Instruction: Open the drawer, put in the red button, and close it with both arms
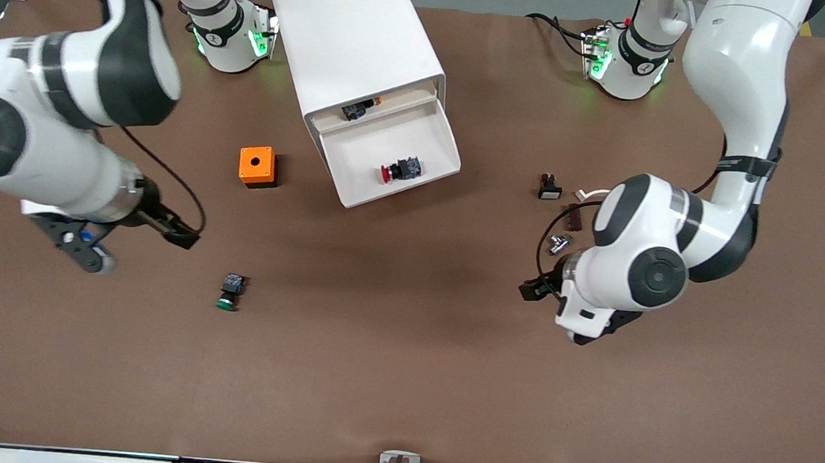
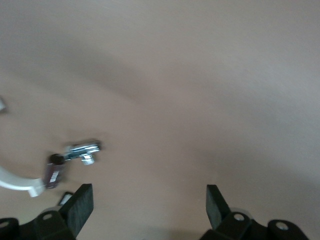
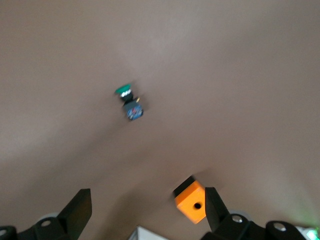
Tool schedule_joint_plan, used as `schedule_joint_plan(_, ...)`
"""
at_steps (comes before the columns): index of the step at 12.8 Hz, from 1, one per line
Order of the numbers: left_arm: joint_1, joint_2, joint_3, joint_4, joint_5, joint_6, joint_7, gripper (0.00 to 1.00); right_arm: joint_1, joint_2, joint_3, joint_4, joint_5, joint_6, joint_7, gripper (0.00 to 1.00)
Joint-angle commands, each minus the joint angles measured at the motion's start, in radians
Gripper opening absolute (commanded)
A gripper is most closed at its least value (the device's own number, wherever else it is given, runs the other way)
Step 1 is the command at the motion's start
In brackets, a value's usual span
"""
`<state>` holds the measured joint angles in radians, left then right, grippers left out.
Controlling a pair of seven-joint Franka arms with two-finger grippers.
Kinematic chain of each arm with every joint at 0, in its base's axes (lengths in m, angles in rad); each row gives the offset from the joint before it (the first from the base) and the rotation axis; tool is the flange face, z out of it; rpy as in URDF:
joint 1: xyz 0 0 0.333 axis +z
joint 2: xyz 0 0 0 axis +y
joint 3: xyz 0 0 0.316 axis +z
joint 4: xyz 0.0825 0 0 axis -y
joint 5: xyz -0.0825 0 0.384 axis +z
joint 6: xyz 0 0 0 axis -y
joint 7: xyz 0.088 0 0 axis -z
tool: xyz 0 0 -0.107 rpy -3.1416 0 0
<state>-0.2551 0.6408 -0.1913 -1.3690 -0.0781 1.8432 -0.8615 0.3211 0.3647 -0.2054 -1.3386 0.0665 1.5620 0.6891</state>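
Both grippers' fingers (image 2: 82, 202) (image 3: 80, 206) spread wide, holding nothing.

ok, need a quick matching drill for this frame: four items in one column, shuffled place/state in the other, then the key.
Items:
1. red button
2. green button
3. orange box
4. left gripper

Places/states:
A. open, over bare table beside small metal parts
B. in the pulled-out drawer
C. on the table beside the cabinet, toward the right arm's end
D. on the table, nearer the front camera than the orange box

Pairs: 1-B, 2-D, 3-C, 4-A
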Motion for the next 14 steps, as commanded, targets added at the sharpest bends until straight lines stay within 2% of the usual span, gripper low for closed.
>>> schedule_joint_plan(1,-0.048,-0.012,-0.014,-0.076,0.026,0.123,0.035,0.99,-0.065,-0.055,-0.017,0.009,-0.025,-0.022,-0.196,1.00)
schedule_joint_plan(5,-0.183,0.062,-0.016,-0.073,0.024,0.281,0.039,0.99,-0.180,-0.133,-0.040,0.001,-0.031,-0.022,-0.566,1.00)
schedule_joint_plan(7,-0.220,0.072,-0.017,-0.073,0.001,0.298,0.009,1.00,-0.200,-0.188,-0.040,-0.029,-0.046,-0.019,-0.595,1.00)
schedule_joint_plan(10,-0.300,0.071,-0.016,-0.078,-0.014,0.285,-0.133,1.00,-0.200,-0.309,-0.038,-0.141,-0.105,0.024,-0.595,1.00)
schedule_joint_plan(14,-0.386,0.062,-0.019,-0.078,-0.015,0.159,-0.281,1.00,-0.197,-0.456,-0.034,-0.292,-0.123,0.076,-0.595,1.00)
